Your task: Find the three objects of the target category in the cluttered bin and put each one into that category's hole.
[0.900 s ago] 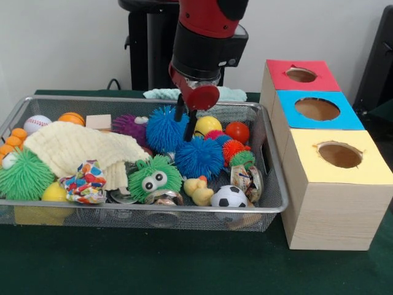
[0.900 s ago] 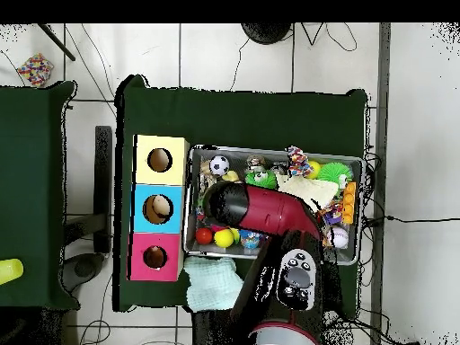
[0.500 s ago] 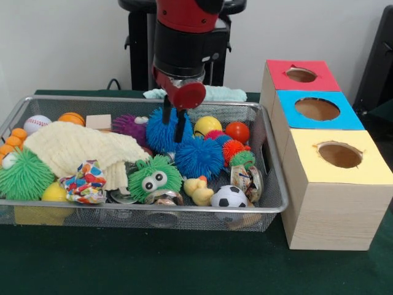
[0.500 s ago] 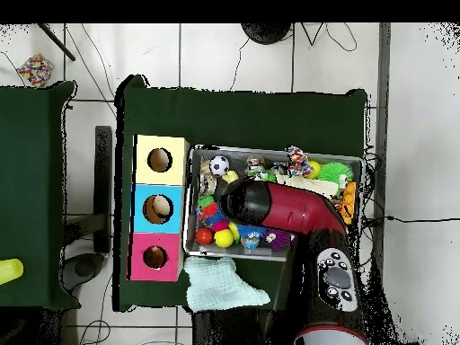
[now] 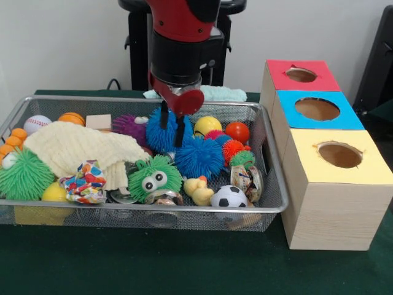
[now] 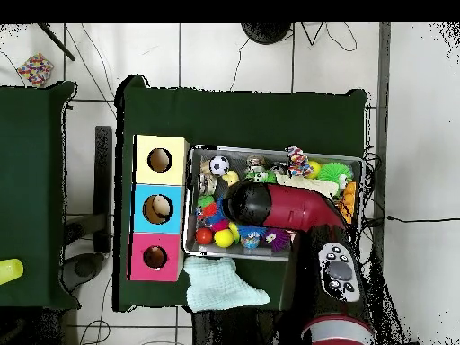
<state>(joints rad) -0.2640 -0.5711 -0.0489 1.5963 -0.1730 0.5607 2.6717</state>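
My gripper [image 5: 172, 127] hangs open over the back middle of the wire bin [image 5: 273, 203]. Its two dark fingers [image 5: 164, 118] reach down in front of the rear blue spiky ball [image 5: 158, 136]; whether they touch it I cannot tell. A second blue spiky ball [image 5: 199, 157] lies just right of it, and a purple spiky ball [image 5: 125, 126] just left. Three boxes stand to the right, with a red hole [image 5: 301, 75], a blue hole [image 5: 317, 109] and a yellow hole [image 5: 339, 155]. In the overhead view the red arm [image 6: 278, 207] hides the gripper.
The bin also holds a cream knit cloth [image 5: 73, 147], a green fuzzy toy with eyes [image 5: 153, 178], a green spiky ball [image 5: 24, 175], a yellow ball [image 5: 207, 125], a red ball [image 5: 237, 131], a soccer ball [image 5: 228, 196] and a rubber duck [image 5: 198, 190]. A pale teal cloth [image 6: 220, 283] lies outside the bin.
The arm has swung left in the front view and dropped a little, from the gap between the blue balls to the rear one. The fingers stayed apart.
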